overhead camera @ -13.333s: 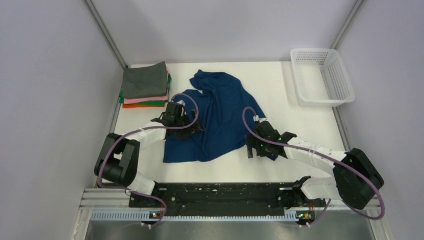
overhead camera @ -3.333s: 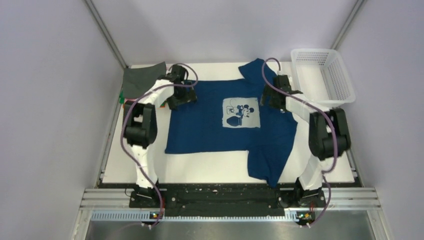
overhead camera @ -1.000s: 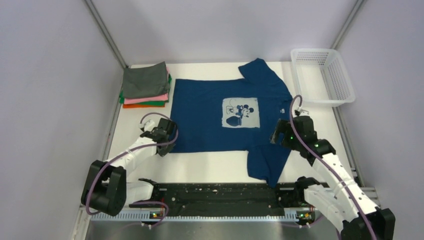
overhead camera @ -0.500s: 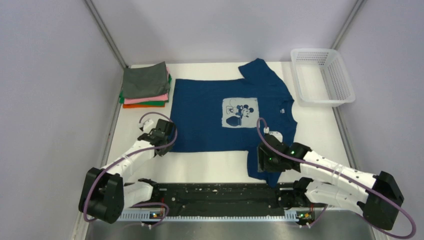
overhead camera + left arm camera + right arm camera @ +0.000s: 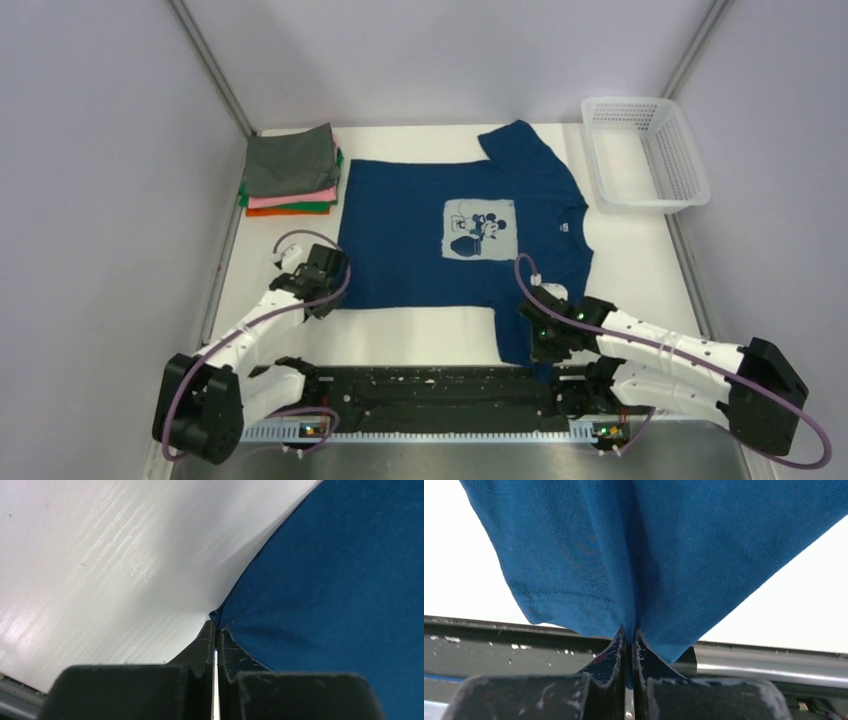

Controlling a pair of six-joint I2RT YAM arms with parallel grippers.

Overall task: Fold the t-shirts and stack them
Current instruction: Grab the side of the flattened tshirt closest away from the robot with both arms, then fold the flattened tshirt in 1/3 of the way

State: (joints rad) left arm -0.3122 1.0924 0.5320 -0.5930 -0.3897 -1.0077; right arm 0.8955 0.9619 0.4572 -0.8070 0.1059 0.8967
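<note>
Now the blue shirt (image 5: 400, 260) is pinched by the left gripper (image 5: 215, 628) and, at 1 sleeve, the right gripper (image 5: 628, 633)

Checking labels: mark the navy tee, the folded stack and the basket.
navy tee (image 5: 400, 250), top external view, plain cloth left of the print.
folded stack (image 5: 290, 160), top external view, grey tee on top.
basket (image 5: 645, 160), top external view, bare mesh floor.
</note>
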